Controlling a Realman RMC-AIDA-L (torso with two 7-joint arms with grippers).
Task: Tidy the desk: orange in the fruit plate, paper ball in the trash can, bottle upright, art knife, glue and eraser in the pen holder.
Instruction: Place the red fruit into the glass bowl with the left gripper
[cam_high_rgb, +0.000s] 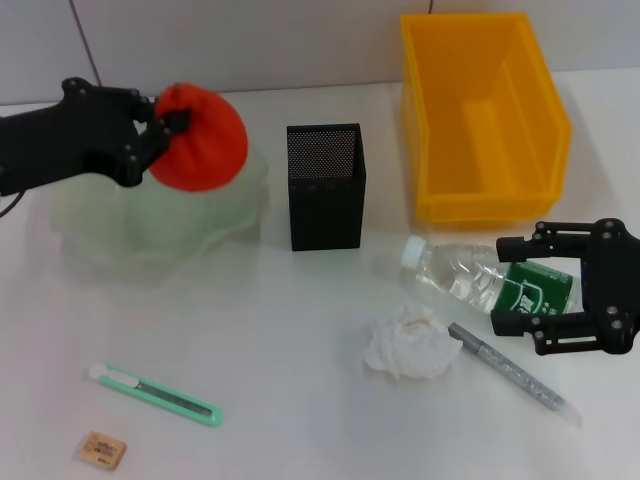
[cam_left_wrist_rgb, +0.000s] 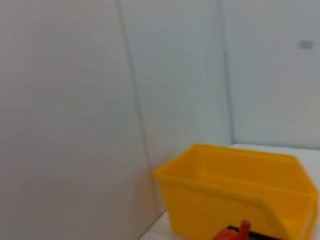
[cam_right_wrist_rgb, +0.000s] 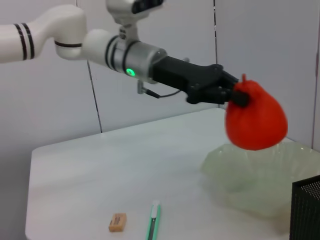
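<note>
In the head view, the orange (cam_high_rgb: 200, 138) is clamped by the left gripper (cam_high_rgb: 160, 128) above the fruit plate (cam_high_rgb: 120, 225); the bottle (cam_high_rgb: 480, 280) lies below the open right gripper (cam_high_rgb: 515, 283) fingers. In the right wrist view, the orange (cam_right_wrist_rgb: 256, 116) is held over the plate (cam_right_wrist_rgb: 250, 172)

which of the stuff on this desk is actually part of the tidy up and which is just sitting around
Part of the job:
orange, held by the left pincer over the fruit plate
bottle, lying down, right pincer above it
paper ball
art knife
eraser
glue
pen holder
yellow bin

Just lying about:
nothing seen
</note>
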